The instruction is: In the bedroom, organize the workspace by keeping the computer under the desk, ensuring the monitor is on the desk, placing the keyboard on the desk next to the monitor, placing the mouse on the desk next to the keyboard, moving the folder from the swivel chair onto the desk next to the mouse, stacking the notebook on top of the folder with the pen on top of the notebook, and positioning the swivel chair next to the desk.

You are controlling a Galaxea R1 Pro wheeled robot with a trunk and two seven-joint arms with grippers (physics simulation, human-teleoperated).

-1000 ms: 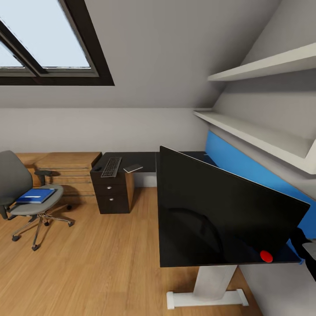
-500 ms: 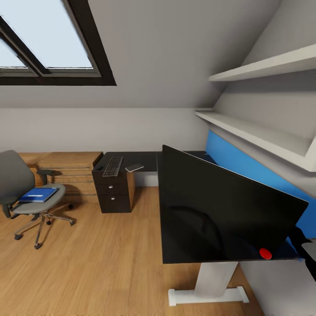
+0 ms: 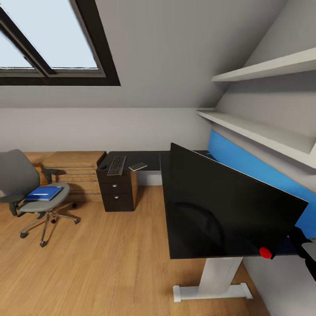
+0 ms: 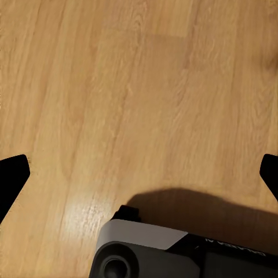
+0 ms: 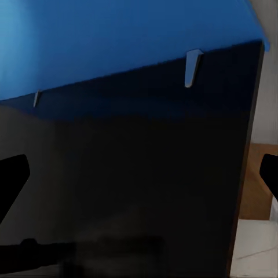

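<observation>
The wide black monitor (image 3: 228, 206) stands tilted on the near wing of the black desk (image 3: 145, 157), close in front of me. On the desk's far wing, above the drawer pedestal, lie the keyboard (image 3: 116, 165), the small black mouse (image 3: 103, 166) to its left and the grey notebook (image 3: 138, 166) to its right. The swivel chair (image 3: 24, 188) stands apart at the left with the blue folder (image 3: 43, 193) on its seat. The computer is out of view and I cannot make out the pen. My left gripper (image 4: 139, 179) is open over bare wood floor. My right gripper (image 5: 139, 179) is open above the glossy desk top (image 5: 145, 191).
A light wooden dresser (image 3: 74, 169) sits against the far wall between chair and desk. A blue wall panel (image 3: 250, 166) and two white shelves (image 3: 263, 131) run along the right wall. The desk's white leg (image 3: 217, 274) stands near me. Open wood floor (image 3: 101, 254) lies between me and the chair.
The whole picture has slid a little to the right and things look slightly farther, so the camera moved. Nothing on the desk or chair has shifted.
</observation>
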